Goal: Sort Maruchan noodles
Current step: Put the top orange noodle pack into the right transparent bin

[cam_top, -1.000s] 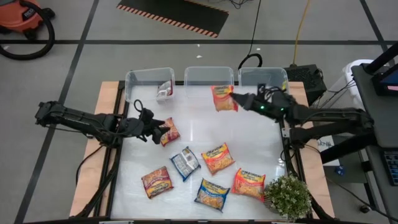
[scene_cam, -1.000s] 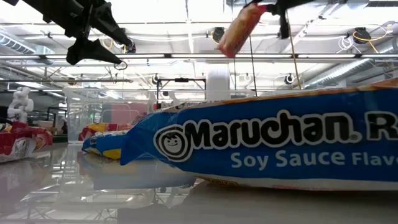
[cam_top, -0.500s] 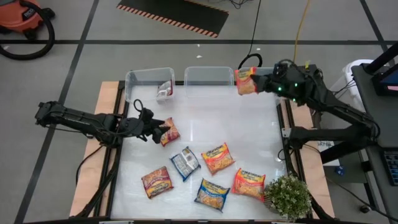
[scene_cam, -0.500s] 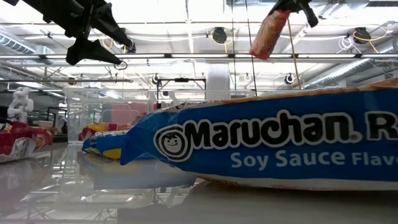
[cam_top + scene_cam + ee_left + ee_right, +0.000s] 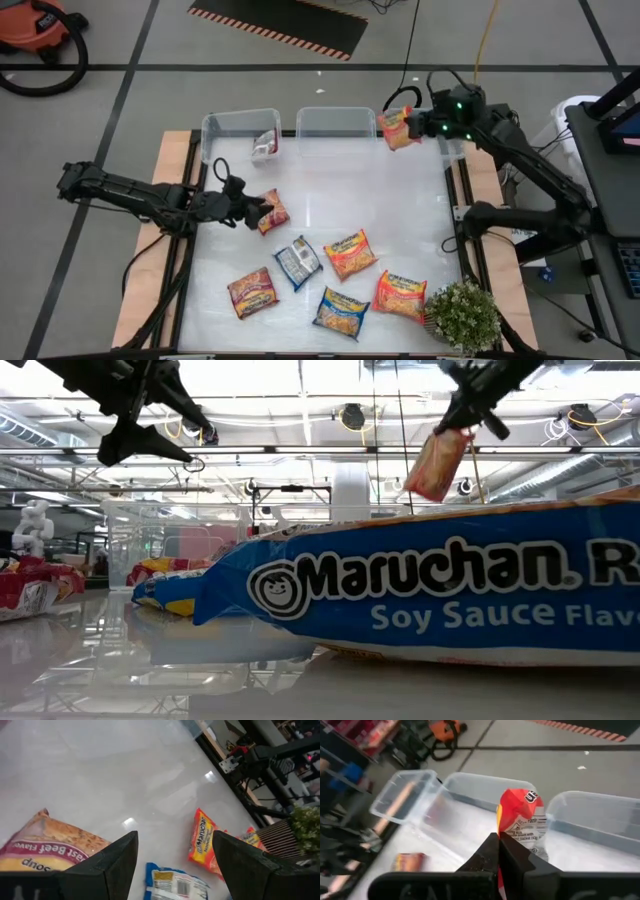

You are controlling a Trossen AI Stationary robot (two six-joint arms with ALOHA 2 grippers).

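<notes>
Orange packet (image 5: 396,128) hanging long axis down from your right gripper (image 5: 414,127), fingers pinching top edge, just beside right bin (image 5: 452,150). Left gripper (image 5: 258,210) idling open over dark-red packet (image 5: 273,211).

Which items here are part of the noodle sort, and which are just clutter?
Job: orange packet held by right gripper; dark red packet by left gripper; five packets loose on table; packet in left bin; three clear bins.
Clutter: potted plant, vacuum.
</notes>
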